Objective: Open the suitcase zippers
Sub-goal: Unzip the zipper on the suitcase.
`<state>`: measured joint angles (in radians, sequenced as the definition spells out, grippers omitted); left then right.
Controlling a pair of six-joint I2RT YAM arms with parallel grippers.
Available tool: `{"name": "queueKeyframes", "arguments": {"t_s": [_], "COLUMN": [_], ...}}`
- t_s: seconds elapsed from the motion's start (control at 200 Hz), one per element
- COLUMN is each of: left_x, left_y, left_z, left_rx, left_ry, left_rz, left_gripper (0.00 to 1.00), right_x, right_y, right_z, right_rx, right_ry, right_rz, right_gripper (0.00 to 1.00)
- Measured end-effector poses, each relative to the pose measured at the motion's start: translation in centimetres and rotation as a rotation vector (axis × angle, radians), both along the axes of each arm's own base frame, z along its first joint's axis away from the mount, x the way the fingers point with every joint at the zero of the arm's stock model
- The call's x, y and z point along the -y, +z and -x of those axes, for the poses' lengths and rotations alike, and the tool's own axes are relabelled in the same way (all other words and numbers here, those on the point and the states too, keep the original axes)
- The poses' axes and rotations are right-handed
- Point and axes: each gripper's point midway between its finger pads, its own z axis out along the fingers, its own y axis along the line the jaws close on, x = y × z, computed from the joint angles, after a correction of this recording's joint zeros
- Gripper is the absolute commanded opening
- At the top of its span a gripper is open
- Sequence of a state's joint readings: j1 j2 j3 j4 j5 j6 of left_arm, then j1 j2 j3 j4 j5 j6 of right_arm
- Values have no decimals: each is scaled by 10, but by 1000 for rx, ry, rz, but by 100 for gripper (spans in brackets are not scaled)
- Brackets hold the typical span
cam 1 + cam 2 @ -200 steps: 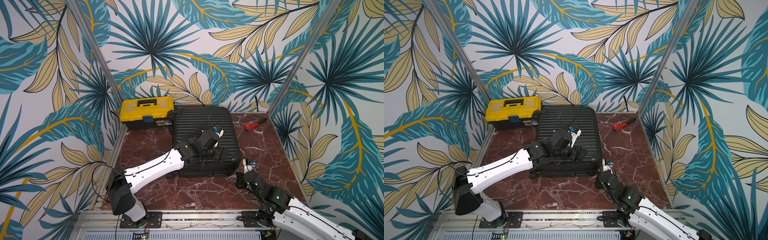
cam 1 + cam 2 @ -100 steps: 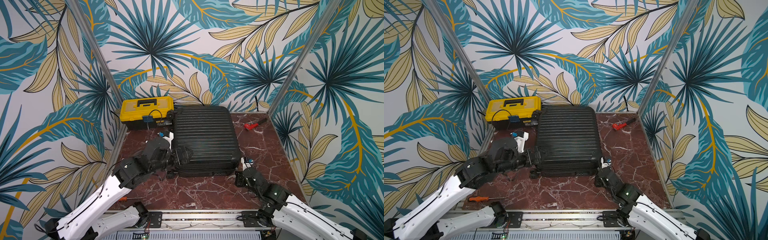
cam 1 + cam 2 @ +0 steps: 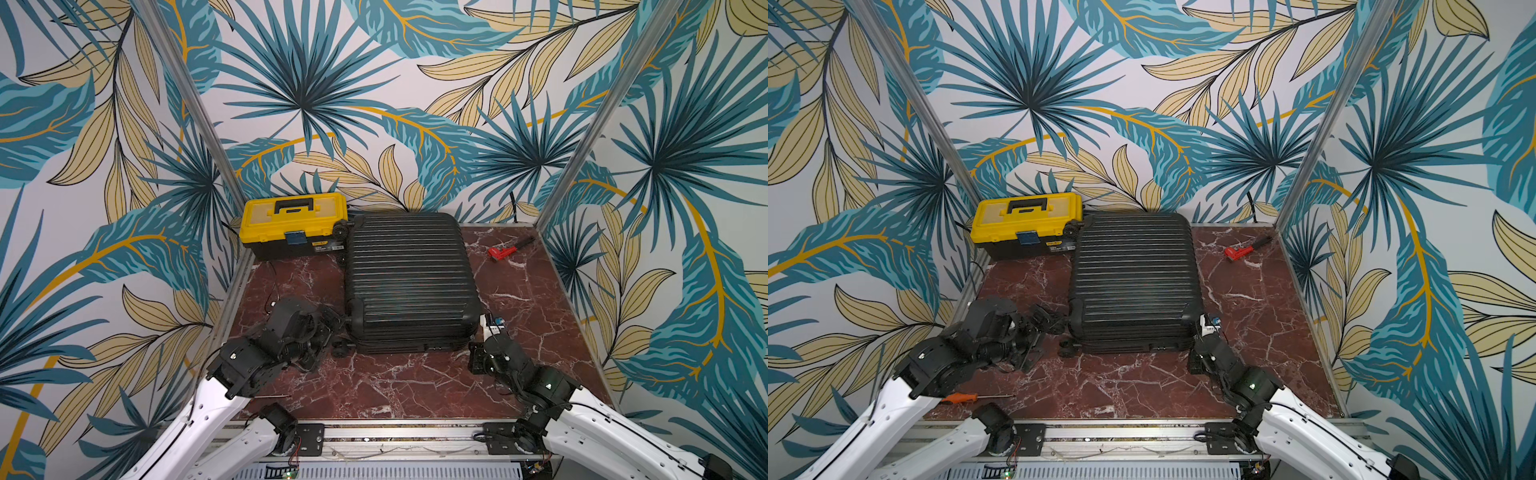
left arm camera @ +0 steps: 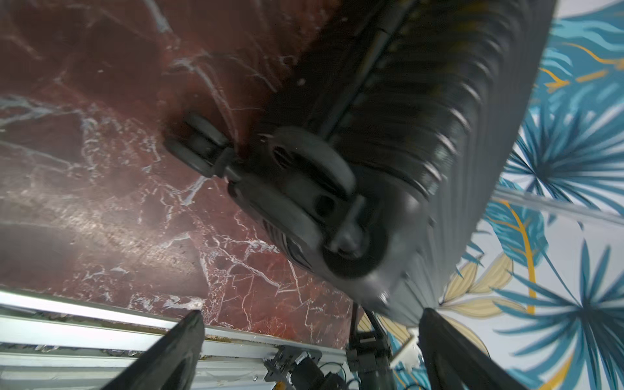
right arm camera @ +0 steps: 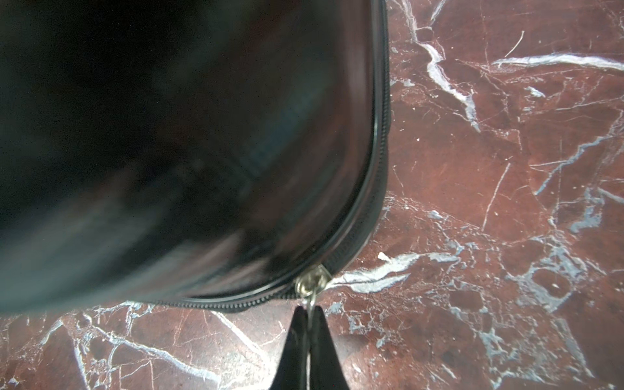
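Right gripper (image 5: 309, 312) pinches shut on the silver zipper pull (image 5: 311, 282) at the suitcase's (image 3: 409, 282) near right corner. Left gripper (image 4: 310, 314) gapes wide, holding nothing, by the suitcase's 2 near left wheels (image 4: 197, 147). Black suitcase lies flat and closed on the table (image 3: 415, 382), zippers (image 5: 380, 152) ringing its rim. Yellow toolbox (image 3: 293, 226) sits just beside its far left corner.

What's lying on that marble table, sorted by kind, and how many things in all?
Cases: 2 (suitcase, yellow-lidded toolbox)
Hand tools: 2 (red wrench, orange-handled screwdriver)
Total: 4
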<state>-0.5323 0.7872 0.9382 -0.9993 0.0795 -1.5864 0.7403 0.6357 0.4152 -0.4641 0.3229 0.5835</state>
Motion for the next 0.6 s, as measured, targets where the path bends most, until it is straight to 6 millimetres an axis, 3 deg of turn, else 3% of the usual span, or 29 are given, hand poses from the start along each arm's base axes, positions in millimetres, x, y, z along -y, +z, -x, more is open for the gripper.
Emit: {"name": "queueKeyframes", "arguments": {"t_s": [0.095, 0.476, 0.601], "left_x": [-5, -3, -3], "left_y": [-17, -22, -27], "left_z": [-6, -53, -60], "left_rx": [-52, -54, -60], "left_ry": [55, 115, 113], "left_rz": [18, 108, 111], "left_gripper": [94, 81, 68], "right_x": [0, -1, -1], "right_y": [1, -1, -1], "right_z": [1, 3, 3], "right_rx": [2, -4, -5], "right_ry": [4, 14, 13], "right_rz": [-7, -13, -12], "right_gripper": [0, 0, 0]}}
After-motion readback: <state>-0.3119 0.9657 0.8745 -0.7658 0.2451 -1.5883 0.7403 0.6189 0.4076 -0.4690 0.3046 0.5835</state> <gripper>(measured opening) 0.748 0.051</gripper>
